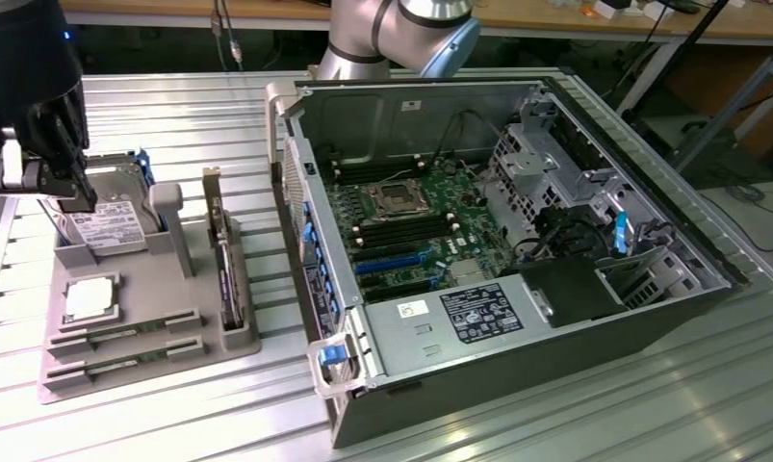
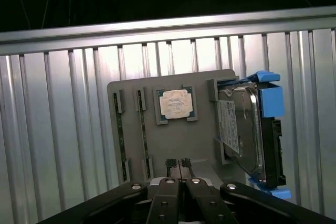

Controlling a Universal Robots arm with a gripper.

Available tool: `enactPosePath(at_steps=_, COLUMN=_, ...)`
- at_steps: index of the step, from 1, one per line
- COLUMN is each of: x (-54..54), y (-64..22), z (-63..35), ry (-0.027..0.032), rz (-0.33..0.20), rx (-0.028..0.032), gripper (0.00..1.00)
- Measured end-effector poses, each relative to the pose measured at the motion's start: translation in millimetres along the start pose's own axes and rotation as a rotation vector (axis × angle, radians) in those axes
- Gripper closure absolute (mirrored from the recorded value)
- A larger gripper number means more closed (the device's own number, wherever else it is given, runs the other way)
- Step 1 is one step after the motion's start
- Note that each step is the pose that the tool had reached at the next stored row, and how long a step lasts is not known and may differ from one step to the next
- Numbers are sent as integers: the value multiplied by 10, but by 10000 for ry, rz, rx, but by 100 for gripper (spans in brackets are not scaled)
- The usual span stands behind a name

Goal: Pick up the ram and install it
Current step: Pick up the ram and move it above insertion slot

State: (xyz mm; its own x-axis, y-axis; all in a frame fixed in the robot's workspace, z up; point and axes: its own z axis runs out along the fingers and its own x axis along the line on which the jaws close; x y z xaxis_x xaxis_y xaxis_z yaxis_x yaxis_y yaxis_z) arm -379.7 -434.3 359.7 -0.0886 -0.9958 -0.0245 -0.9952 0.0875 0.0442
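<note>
While the ram (image 2: pixel 122 136) and its twin (image 2: pixel 142 129) are standing on edge in the slots of the grey tray (image 2: pixel 178 142), steadied for grasping, the gripper (image 2: pixel 177 165) is hovering above the tray, fingers pressed together and gripping nothing, beside the open computer case (image 1: pixel 489 241).
</note>
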Motion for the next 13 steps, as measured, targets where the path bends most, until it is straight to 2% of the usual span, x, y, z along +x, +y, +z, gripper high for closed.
enactPosePath(at_steps=10, x=4, y=-6, z=143, ry=0, rz=-16, rx=0, gripper=89)
enactPosePath(at_steps=13, x=6, y=-10, z=234, ry=6, rz=-139, rx=-3, gripper=89)
